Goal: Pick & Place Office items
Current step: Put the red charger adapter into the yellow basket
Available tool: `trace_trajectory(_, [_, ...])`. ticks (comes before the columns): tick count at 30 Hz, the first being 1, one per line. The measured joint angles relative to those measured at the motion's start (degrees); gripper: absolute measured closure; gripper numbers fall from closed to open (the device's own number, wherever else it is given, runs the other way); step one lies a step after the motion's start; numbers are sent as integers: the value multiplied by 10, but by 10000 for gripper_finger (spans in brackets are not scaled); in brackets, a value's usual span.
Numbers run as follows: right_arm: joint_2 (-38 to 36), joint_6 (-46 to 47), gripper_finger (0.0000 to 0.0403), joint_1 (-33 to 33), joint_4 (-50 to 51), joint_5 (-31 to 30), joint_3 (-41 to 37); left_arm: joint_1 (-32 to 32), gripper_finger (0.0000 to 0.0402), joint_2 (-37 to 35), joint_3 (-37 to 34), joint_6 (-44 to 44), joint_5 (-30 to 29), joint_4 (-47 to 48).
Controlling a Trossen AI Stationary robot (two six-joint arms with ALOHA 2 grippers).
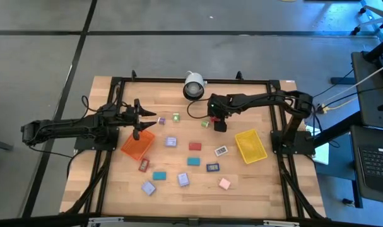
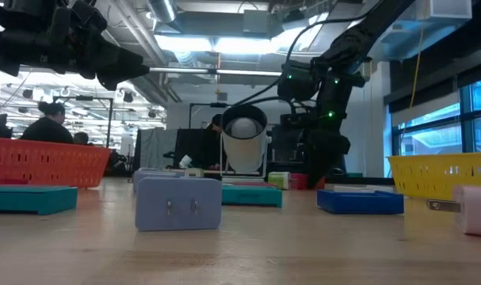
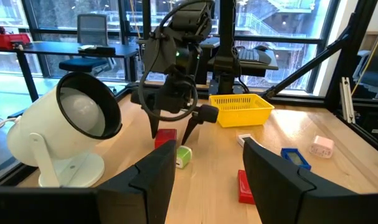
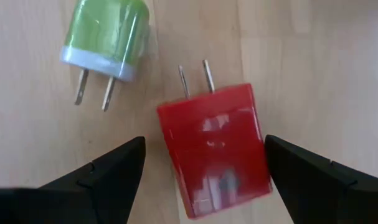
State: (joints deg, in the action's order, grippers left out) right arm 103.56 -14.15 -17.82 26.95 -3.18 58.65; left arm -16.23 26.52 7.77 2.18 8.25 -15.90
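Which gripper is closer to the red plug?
Right. The right gripper hangs directly over the red plug, fingers open either side; the left gripper is away above the orange tray.

Both arms (image 1: 71, 128) were matte black, built of slim jointed segments. Black cables looped along the right arm (image 1: 260, 99), and small green lights glowed on its wrist housing. Each gripper's fingers (image 4: 101, 171) were dark, smooth wedges that tapered to narrow, pointed tips.
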Motion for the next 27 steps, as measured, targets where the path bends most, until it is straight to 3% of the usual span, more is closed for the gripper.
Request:
trace_trajectory(7, [2,23,96,0,-19,-2,0,0,219,0,0,0,0,11])
trace_trajectory(16, [2,37,191,0,-21,38,0,0,219,0,0,0,0,12])
trace_trajectory(27, [3,62,185,0,-21,40,9,0,219,0,0,0,-1,11])
